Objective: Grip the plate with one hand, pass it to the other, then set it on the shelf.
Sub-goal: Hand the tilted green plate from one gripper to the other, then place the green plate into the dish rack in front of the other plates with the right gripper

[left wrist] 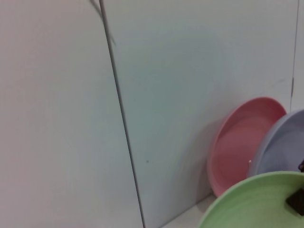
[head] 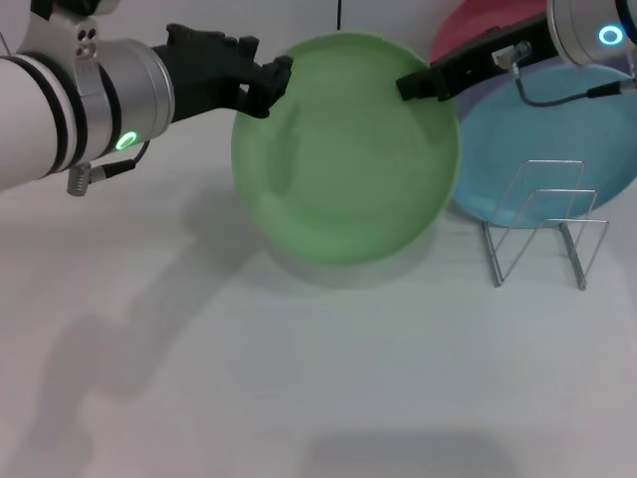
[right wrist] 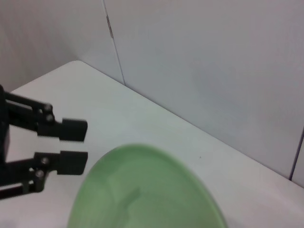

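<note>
In the head view, your light green plate (head: 343, 149) is held up off the white table (head: 299, 378), tilted so that its face shows to the camera, with its shadow on the table below. Your left gripper (head: 277, 80) stands at the plate's upper left rim, on the white and silver arm with the green light; whether its fingers touch the rim you cannot tell from here. Your right gripper (head: 408, 85) comes in from the upper right, and its black fingers lie over the plate's upper right rim, pinching it. Behind the green plate lie a light blue plate (head: 557, 139) and a pink plate (head: 488, 30). The silver wire plate rack (head: 542, 224) stands on the table to the right of the green plate, in front of the blue one, apart from the green plate.

In the left wrist view, you see the green plate's rim (left wrist: 251, 202) low in the picture, the pink plate (left wrist: 242, 142) leaning at the wall, and a lavender-looking plate (left wrist: 282, 142) beside it.

In the right wrist view, the green plate (right wrist: 142, 190) fills the foreground, and the left gripper (right wrist: 71, 142) sits beside its edge with its two fingers spread, a clear gap between plate and fingers.
</note>
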